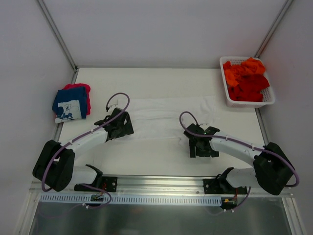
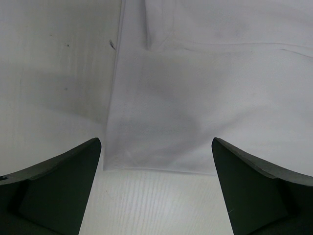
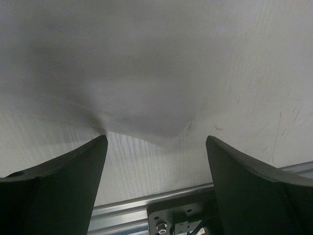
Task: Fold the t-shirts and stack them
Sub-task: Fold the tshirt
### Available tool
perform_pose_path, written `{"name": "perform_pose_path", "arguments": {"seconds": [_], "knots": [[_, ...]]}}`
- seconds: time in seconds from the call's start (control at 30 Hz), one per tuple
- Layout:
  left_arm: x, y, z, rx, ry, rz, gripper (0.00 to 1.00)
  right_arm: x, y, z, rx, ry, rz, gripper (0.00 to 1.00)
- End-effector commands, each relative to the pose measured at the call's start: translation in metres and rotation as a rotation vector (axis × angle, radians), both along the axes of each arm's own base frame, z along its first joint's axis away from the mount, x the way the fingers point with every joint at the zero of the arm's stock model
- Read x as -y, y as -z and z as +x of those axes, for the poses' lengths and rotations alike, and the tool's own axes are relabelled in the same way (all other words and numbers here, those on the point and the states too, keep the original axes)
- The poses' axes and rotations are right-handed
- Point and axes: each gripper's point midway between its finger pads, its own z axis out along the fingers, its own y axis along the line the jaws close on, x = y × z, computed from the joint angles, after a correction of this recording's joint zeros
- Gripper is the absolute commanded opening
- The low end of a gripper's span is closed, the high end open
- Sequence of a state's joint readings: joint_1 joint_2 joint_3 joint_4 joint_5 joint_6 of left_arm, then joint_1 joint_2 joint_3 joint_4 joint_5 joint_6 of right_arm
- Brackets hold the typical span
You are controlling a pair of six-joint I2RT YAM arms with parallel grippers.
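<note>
A plain white t-shirt (image 1: 168,117) lies folded lengthwise across the middle of the table. My left gripper (image 1: 123,125) is open over its left edge. In the left wrist view the shirt's near corner and hem (image 2: 161,107) lie between and just beyond the open gripper (image 2: 155,143), nothing held. My right gripper (image 1: 199,142) is open at the shirt's near right corner. In the right wrist view the rumpled cloth edge (image 3: 142,98) sits just ahead of the open gripper (image 3: 156,140). A folded navy tee with white print (image 1: 71,104) lies on a pink-red one (image 1: 80,88) at the far left.
A white lattice basket (image 1: 268,100) at the back right holds orange (image 1: 244,68) and red (image 1: 252,88) tees. White walls close in the table on three sides. A metal rail (image 3: 132,210) runs along the near edge behind the right gripper.
</note>
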State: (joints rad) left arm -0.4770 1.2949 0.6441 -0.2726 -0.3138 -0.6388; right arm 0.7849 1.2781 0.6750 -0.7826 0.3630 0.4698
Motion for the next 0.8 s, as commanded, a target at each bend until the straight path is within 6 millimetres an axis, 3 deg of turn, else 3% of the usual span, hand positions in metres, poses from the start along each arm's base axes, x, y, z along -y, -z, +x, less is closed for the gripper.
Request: {"name": "perform_pose_path", "arguments": {"seconds": [0.0,0.3,0.5,0.6,0.77], "knots": [[0.003,-0.005,0.007,0.017,0.021,-0.002,0.99,-0.005,-0.003,0.008,0.022,0.024,-0.013,0.86],[0.006,0.006,0.0,-0.028,0.028,-0.012,0.99,-0.01,0.004,0.013,0.015,0.024,-0.029,0.85],[0.004,0.008,-0.004,-0.034,0.026,-0.009,0.76,-0.011,0.009,0.014,0.01,0.024,-0.029,0.7],[0.005,0.008,-0.005,-0.039,0.036,-0.01,0.72,-0.012,0.012,0.012,0.001,0.019,-0.026,0.58],[0.006,0.008,-0.004,-0.05,0.049,-0.007,0.7,-0.01,0.016,0.008,-0.016,0.022,-0.028,0.59]]}}
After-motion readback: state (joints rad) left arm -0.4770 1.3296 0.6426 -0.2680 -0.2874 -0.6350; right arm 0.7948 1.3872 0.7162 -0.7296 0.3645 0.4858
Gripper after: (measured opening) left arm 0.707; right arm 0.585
